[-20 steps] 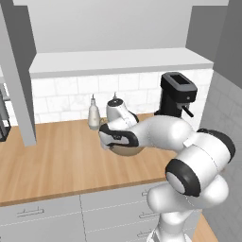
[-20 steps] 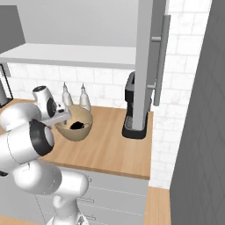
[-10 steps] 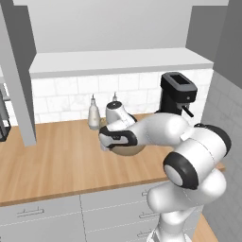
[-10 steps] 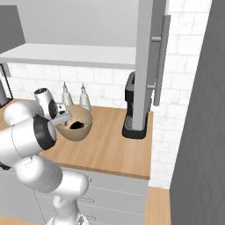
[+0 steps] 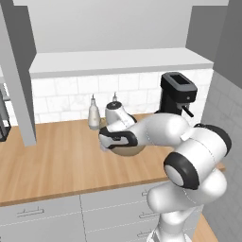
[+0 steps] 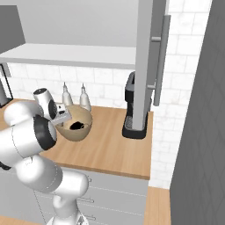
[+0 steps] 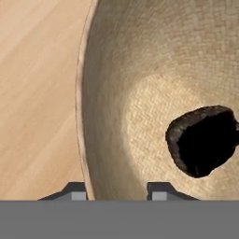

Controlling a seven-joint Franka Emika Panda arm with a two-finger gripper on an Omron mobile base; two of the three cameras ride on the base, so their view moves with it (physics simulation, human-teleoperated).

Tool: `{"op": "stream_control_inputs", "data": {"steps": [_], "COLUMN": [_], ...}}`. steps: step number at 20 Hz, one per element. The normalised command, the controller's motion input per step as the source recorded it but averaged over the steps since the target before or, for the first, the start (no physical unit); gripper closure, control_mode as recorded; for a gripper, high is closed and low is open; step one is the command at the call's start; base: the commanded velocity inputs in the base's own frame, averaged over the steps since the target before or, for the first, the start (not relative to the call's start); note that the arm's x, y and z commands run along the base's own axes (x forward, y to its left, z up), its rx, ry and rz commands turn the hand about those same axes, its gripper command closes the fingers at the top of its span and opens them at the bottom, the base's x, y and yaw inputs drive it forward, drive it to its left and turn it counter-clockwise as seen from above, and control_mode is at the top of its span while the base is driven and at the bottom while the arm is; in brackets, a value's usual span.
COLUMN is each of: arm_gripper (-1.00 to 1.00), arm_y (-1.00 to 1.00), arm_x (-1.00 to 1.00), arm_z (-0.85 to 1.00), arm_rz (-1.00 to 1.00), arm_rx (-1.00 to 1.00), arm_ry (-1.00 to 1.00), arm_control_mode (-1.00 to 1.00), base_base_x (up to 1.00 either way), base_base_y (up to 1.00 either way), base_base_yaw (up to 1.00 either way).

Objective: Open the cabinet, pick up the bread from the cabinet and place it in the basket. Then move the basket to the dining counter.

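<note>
Glossy white rounded arm segments, dark joint bands, small dark fingertips.

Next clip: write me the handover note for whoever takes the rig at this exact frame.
Gripper: open, fingertips straddling the near rim of the basket, one outside, one inside; not closed on it.
Basket: sits on the wood counter, in front of the two white bottles, left of the coffee machine.
Bread: lies in the bottom of the basket.
Cabinet: doors open, its shelf visible.
Done: cabinet opened, bread placed in basket.
Left: close on the rim, lift the basket and carry it to the dining counter.
</note>
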Motion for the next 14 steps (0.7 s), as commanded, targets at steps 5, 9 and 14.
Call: {"op": "stream_control_inputs", "data": {"steps": [5, 9, 14], "arm_gripper": [1.0, 1.0, 1.0], "arm_y": [0.0, -0.08, 0.0], "arm_x": [0.0, -0.09, -0.31], "arm_z": [-0.05, 0.07, 0.56], "arm_rz": [0.05, 0.03, 0.03], "arm_rx": [0.0, 0.03, -0.1], "arm_ry": [0.0, 0.0, 0.0], "arm_control_mode": [-1.0, -1.0, -1.0], "base_base_x": [0.0, 0.0, 0.0], "base_base_y": [0.0, 0.0, 0.0], "base_base_yaw": [0.0, 0.0, 0.0]}}
